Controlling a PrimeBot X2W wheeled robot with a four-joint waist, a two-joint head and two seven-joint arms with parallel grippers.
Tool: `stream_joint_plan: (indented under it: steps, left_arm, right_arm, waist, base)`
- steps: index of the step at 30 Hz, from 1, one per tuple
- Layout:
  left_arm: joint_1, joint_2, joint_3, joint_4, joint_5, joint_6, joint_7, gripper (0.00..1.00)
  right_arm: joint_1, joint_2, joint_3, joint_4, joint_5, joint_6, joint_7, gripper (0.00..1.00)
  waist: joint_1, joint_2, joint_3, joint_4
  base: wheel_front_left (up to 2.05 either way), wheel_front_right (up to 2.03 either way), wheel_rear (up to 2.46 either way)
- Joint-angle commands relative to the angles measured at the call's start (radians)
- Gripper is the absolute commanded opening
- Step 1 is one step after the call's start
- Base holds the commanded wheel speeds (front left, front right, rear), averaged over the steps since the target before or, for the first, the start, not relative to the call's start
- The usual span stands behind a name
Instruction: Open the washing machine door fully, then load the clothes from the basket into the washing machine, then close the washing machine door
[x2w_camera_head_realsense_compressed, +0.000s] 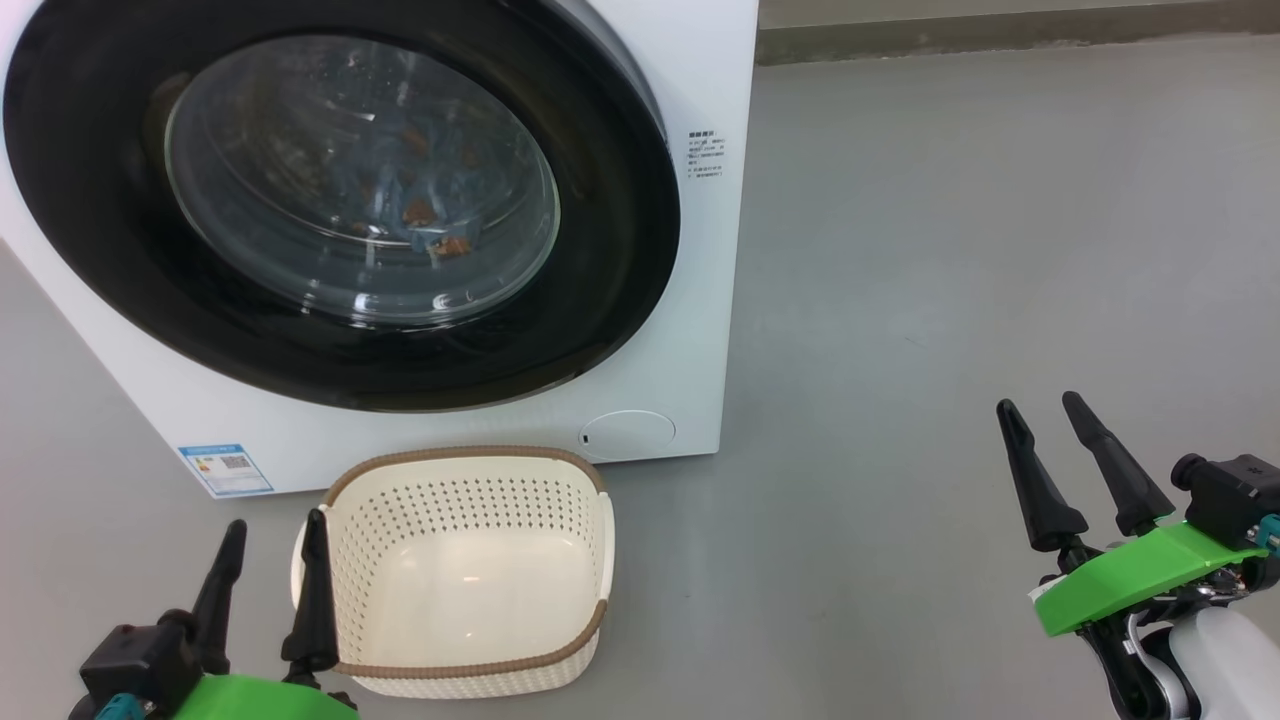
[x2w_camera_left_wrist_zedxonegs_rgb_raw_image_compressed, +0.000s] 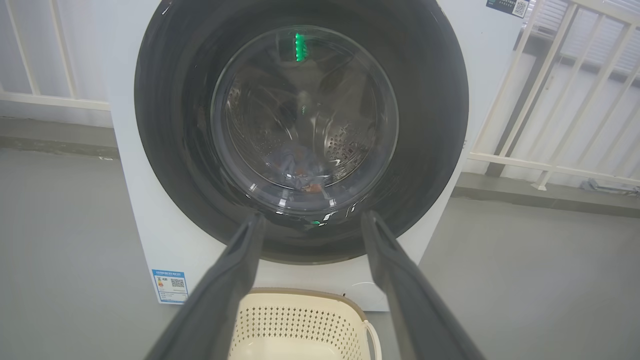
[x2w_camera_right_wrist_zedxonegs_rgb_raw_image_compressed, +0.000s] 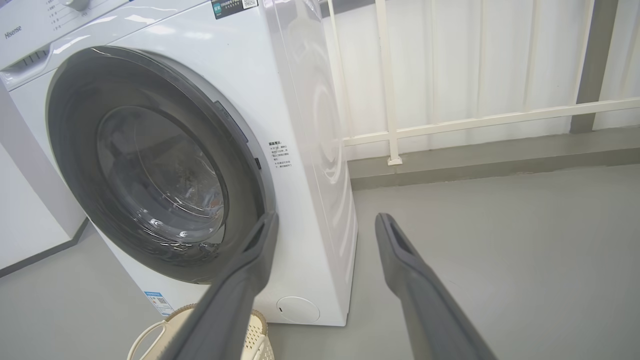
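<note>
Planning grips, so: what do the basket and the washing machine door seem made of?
The basket: probably moulded cream plastic, faintly shiny, perforated, brown woven-look rim. The washing machine door: glossy black rim, likely plastic; clear bulging centre, seemingly glass, with reflections.

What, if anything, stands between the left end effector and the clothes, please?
The door does: it looks shut, and the clothes lie behind its glass. The empty basket sits on the floor between the left end effector and the machine, below the door.

Head looks down, wrists forward; all share the washing machine door (x2w_camera_head_realsense_compressed: 340, 200).
</note>
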Motion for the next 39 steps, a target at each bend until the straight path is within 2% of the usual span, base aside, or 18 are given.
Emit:
stream_joint_plan:
  steps: [1,5,6,13,17,22,39]
  left_arm:
    - [-0.016,0.024,0.029,-0.029,0.006,0.009,-0.012,1.00]
    - [-0.015,0.026,0.025,-0.029,0.007,0.010,-0.012,1.00]
    - [0.000,0.000,-0.006,-0.001,0.001,0.001,0.000,0.00]
    - [0.016,-0.024,-0.010,0.046,-0.019,-0.002,0.008,0.00]
    - [0.014,-0.028,-0.001,0.045,-0.055,-0.006,0.019,0.00]
    - [0.013,-0.033,0.009,0.044,-0.101,-0.011,0.031,0.00]
    - [0.005,-0.051,0.044,0.044,-0.256,-0.028,0.073,0.00]
  right_arm:
    - [-0.005,-0.012,0.003,-0.019,-0.007,0.000,-0.008,1.00]
    - [-0.005,-0.009,-0.002,-0.018,-0.011,0.000,-0.008,1.00]
    - [0.000,0.007,-0.010,0.002,-0.003,0.000,0.000,0.00]
    - [0.034,0.040,0.002,0.041,0.014,0.000,0.008,0.00]
    - [0.037,0.047,-0.010,0.037,0.046,0.000,0.019,0.00]
    - [0.040,0.056,-0.024,0.033,0.086,0.000,0.034,0.00]
    - [0.048,0.088,-0.073,0.018,0.220,0.000,0.083,0.00]
  waist:
    - [0.0000,0.0000,0.002,0.000]
    - [0.0000,0.0000,0.005,0.000]
    - [0.0000,0.0000,0.005,0.000]
    - [0.0001,0.0000,0.005,0.000]
    - [0.0017,0.0000,0.003,0.001]
    - [0.0001,0.0000,0.005,0.001]
    - [0.0000,0.0000,0.004,0.004]
  base:
    - [0.00,0.00,0.00]
    - [0.00,0.00,0.00]
    - [0.00,0.00,0.00]
    - [0.00,0.00,0.00]
    - [0.00,0.00,0.00]
    - [0.00,0.00,0.00]
    - [0.00,0.00,0.00]
